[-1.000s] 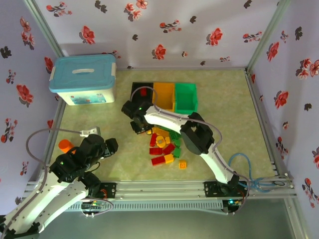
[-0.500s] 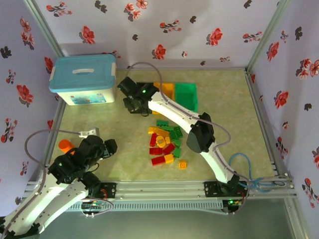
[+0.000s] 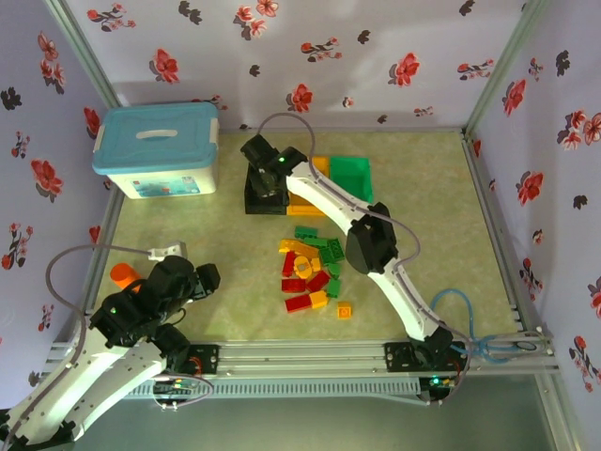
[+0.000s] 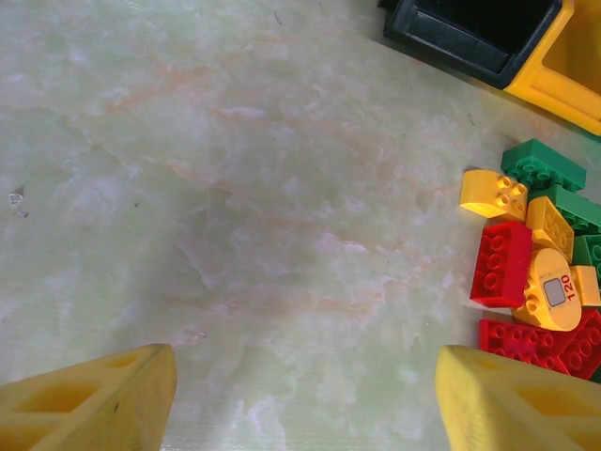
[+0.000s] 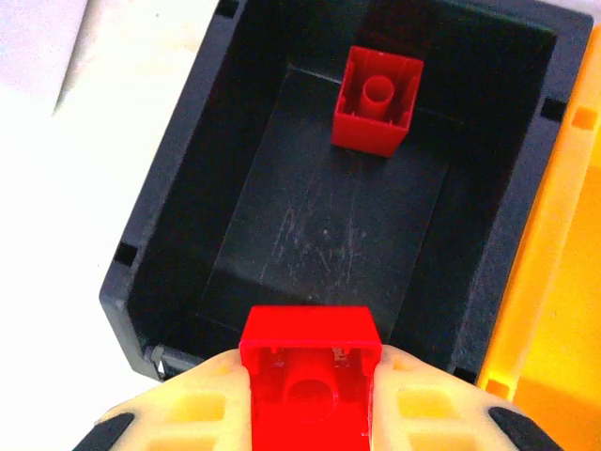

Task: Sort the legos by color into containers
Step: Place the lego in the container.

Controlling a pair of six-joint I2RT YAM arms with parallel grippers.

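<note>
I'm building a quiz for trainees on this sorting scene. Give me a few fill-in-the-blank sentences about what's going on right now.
The brick in the right gripper is ___. It hangs above the bin coloured ___. The left gripper, over bare table, is ___.
Missing words: red, black, open.

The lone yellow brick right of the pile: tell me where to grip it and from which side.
Grip the lone yellow brick across two opposite side walls, coming straight down from above. It looks small, square and flat on the table, with bare surface all round, clear of the pile, so fingers should fit either way.
</note>
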